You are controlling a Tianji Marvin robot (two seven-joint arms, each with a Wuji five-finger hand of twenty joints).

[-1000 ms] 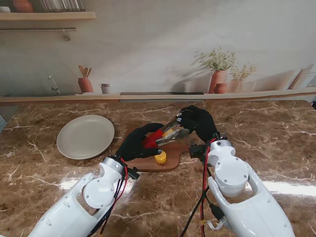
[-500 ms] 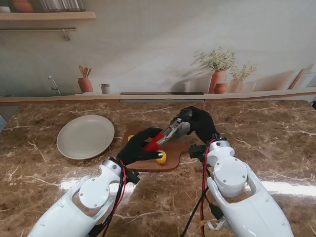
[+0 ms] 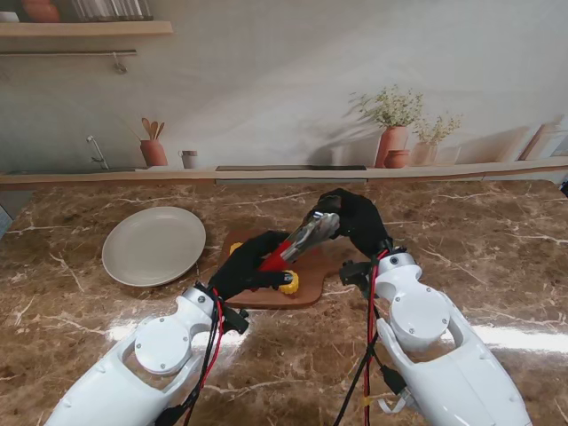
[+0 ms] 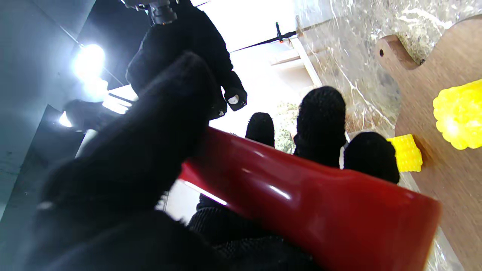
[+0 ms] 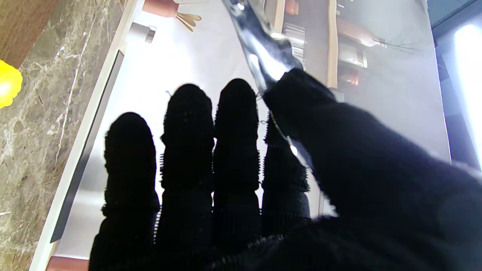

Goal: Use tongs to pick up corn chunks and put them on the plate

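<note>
gripping glossy red-and-steel tongs (image 3: pixel 297 243): both knitted robot hands, left (image 3: pixel 244 266), right (image 3: pixel 355 220), over knobbly corn (image 3: pixel 288 283).

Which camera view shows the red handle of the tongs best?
The left wrist view: the red handle fills the frame, gripped by the left hand. The stand view shows only a small red part between the hands. The right wrist view shows only the metal part of the tongs, held by the right hand.

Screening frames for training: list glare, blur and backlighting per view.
Stand view: sharp, with window glare on the marble counter. Left wrist: lamp flare, blown-out corn chunk, red tongs handle soft. Right wrist: fingers backlit into silhouette.
</note>
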